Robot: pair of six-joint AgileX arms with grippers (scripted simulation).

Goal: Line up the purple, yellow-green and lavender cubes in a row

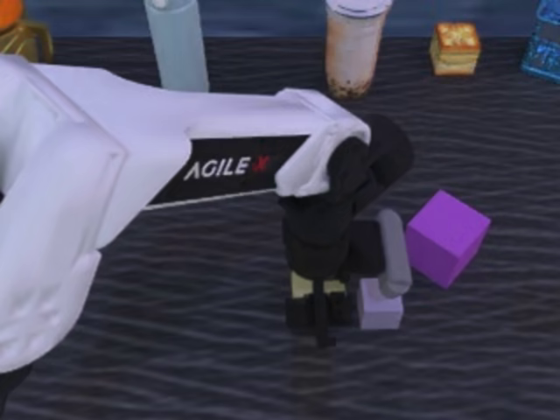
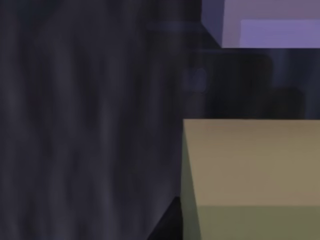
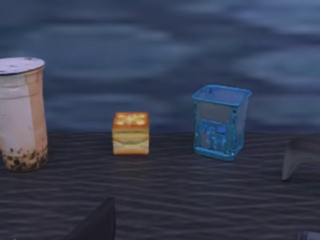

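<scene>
- Placing the small yellow-green cube point(image 1: 308, 286), lower centre of the top view: left gripper point(image 1: 316, 308) pinches it just beside the pale lavender cube point(image 1: 379, 306).
- Large purple cube point(image 1: 445, 236) sits right of centre.
- Next: let go, lift straight.

A dark, wavy-grained tabletop point(image 1: 175, 350) fills the scene; beyond its far edge stands a mottled blue wall point(image 3: 160, 50), dimly lit.

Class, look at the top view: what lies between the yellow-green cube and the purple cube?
The lavender cube sits between the yellow-green cube, under the left hand, and the purple cube. The top view shows it.
</scene>
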